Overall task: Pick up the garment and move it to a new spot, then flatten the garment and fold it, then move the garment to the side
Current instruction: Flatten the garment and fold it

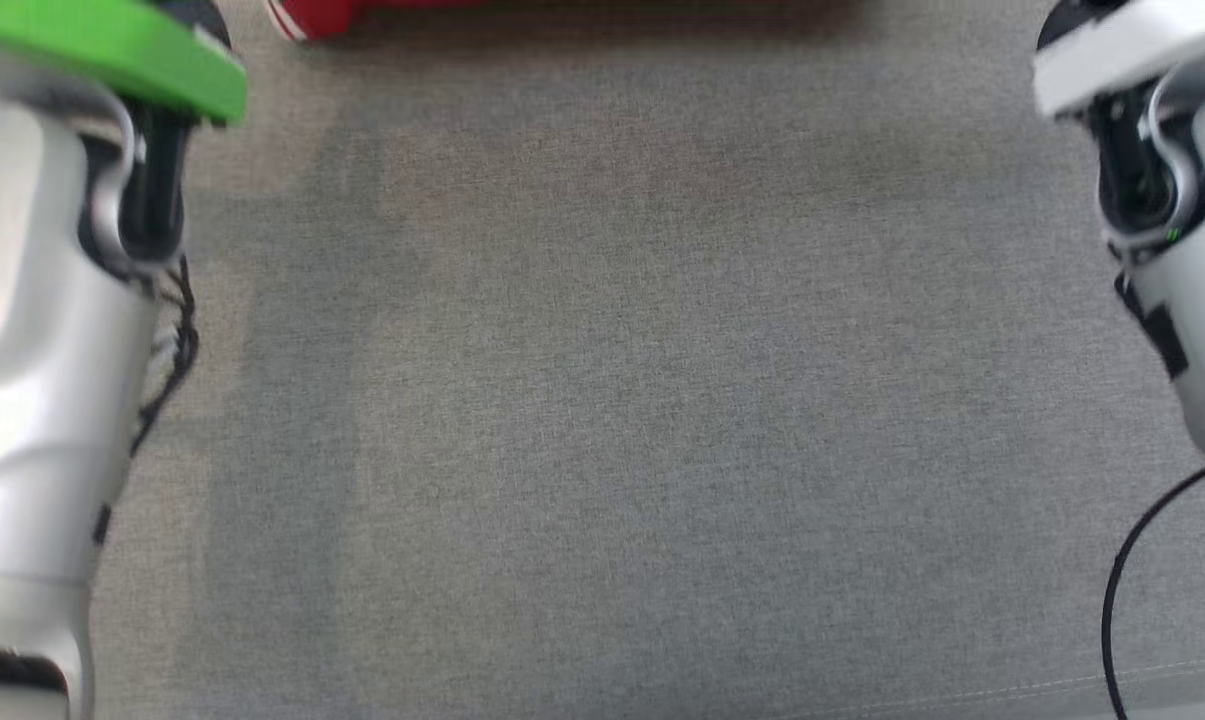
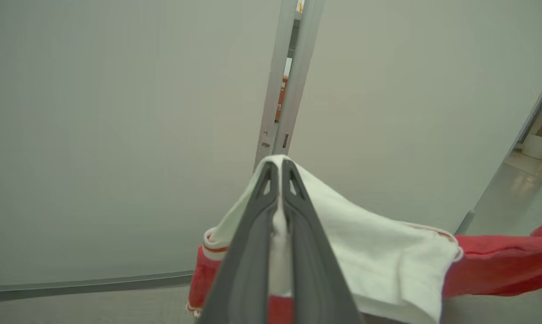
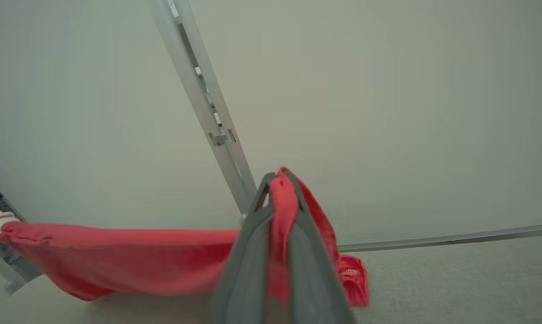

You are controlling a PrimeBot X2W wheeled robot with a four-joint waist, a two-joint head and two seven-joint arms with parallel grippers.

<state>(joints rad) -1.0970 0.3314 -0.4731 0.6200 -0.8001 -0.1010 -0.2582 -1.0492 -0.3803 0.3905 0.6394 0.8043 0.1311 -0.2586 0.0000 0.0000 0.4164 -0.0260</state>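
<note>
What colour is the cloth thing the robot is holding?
The garment is red with a white part and red-striped edging, clearest in the left wrist view.

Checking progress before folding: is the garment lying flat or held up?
Held up: garment stretched between left pincer, shut on its white part, and right pincer, on red.
</note>
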